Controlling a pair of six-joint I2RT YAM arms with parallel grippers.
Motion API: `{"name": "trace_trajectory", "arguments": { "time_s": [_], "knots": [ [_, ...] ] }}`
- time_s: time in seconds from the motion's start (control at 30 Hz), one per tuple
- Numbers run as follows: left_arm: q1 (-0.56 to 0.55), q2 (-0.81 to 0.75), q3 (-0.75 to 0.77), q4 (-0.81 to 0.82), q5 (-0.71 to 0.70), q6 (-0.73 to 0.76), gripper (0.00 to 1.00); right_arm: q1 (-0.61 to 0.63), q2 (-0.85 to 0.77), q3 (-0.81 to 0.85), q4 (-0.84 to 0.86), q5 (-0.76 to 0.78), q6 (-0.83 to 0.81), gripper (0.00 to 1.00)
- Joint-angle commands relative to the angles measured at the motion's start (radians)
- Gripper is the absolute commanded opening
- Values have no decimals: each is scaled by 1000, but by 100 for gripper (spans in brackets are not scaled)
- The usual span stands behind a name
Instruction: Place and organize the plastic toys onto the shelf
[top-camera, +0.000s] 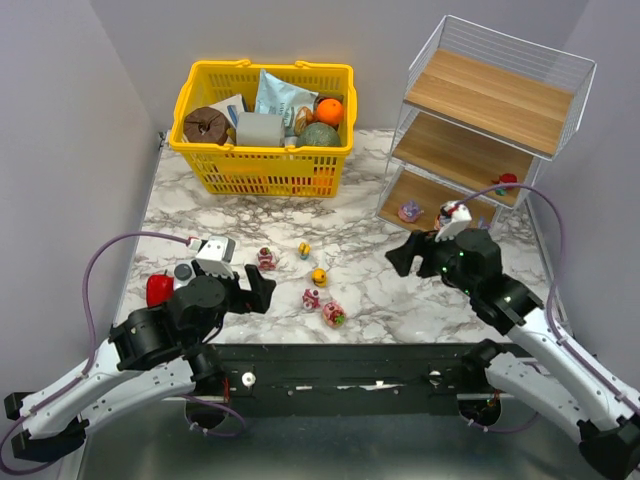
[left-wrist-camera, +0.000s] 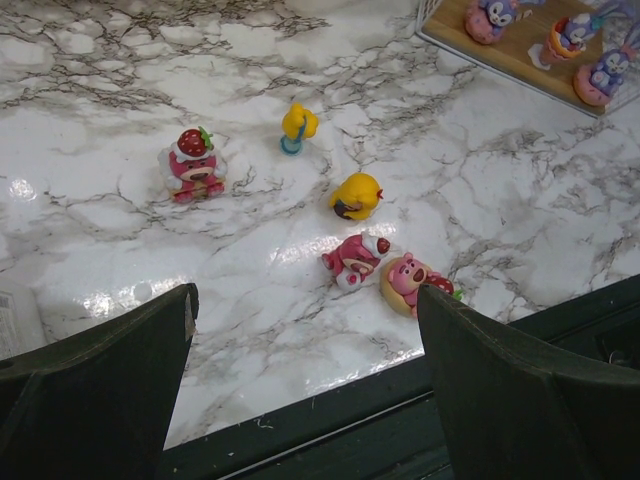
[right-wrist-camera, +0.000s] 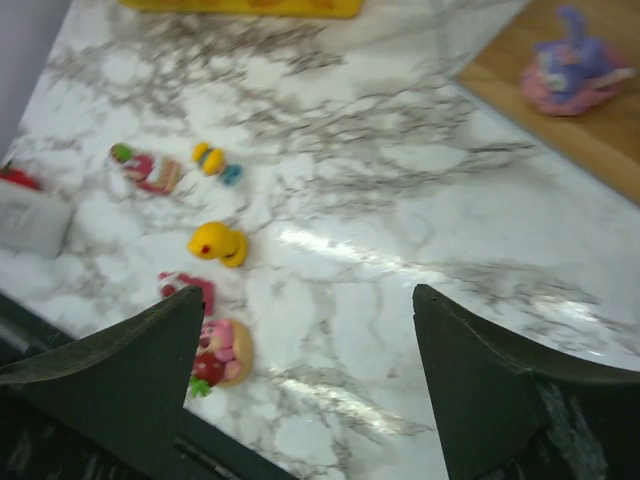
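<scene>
Left and right dark jaws apart, glossy plastic toys (left-wrist-camera: 356, 195) on veined marble (left-wrist-camera: 480, 200), wire-and-wood shelf (top-camera: 490, 100)

Five plastic toys (left-wrist-camera: 356, 195) are lying loose on the table (top-camera: 380, 290), two of them yellow and three pink; three more, purple and pink, are sitting on the bottom board (top-camera: 430, 188) of the shelf (top-camera: 490, 100), as the left wrist view is showing; nine toys are showing in all; three wooden boards are making up the one shelf; one yellow basket (top-camera: 260, 170) is standing at the back, holding one orange ball (top-camera: 328, 110) among goods too crowded for counting; one red pepper-like object (top-camera: 157, 290) is lying at the left; two hands are hanging over the table, the left hand (top-camera: 262, 288) and the right hand (top-camera: 402, 254).
</scene>
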Motion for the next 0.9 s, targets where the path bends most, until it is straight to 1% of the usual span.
{"name": "trace_trajectory", "arguments": {
  "time_s": [0.0, 0.03, 0.07, 0.13, 0.17, 0.2, 0.27, 0.3, 0.37, 0.4, 0.53, 0.63, 0.67, 0.77, 0.87],
  "knots": [
    [6, 9, -8, -2, -29, -2, 99, 154, 130, -18, 148, 56, 74, 88],
    [6, 9, -8, -5, -31, -3, 99, 178, 167, -15, 177, 76, 95, 87],
    [6, 7, -9, -4, -31, -3, 99, 201, 251, -14, 200, 96, 103, 86],
    [6, 3, -11, -4, -32, -5, 99, 273, 333, -8, 269, 159, 130, 85],
    [6, 1, -11, -4, -32, -5, 99, 296, 406, -3, 287, 189, 144, 84],
    [6, 3, -11, -4, -32, -5, 99, 341, 451, 14, 306, 254, 156, 84],
    [6, 7, -11, -4, -32, -3, 99, 388, 523, 41, 355, 309, 190, 84],
    [6, 9, -11, -4, -32, -3, 99, 432, 598, 72, 364, 373, 202, 84],
    [6, 13, -11, -4, -31, -3, 99, 472, 662, 114, 381, 421, 242, 87],
    [6, 15, -11, -4, -31, -3, 99, 506, 716, 135, 378, 467, 259, 88],
    [6, 15, -11, -5, -34, -3, 99, 567, 836, 264, 357, 536, 314, 91],
    [4, 14, -11, -4, -35, -3, 99, 583, 905, 328, 337, 546, 333, 91],
    [6, 12, -11, -4, -35, -2, 99, 586, 943, 369, 276, 552, 341, 91],
    [4, 9, -11, -4, -34, -2, 99, 590, 991, 408, 228, 566, 365, 91],
    [6, 9, -12, -2, -32, 1, 99, 592, 1022, 428, 184, 562, 373, 88]
  ]
}}
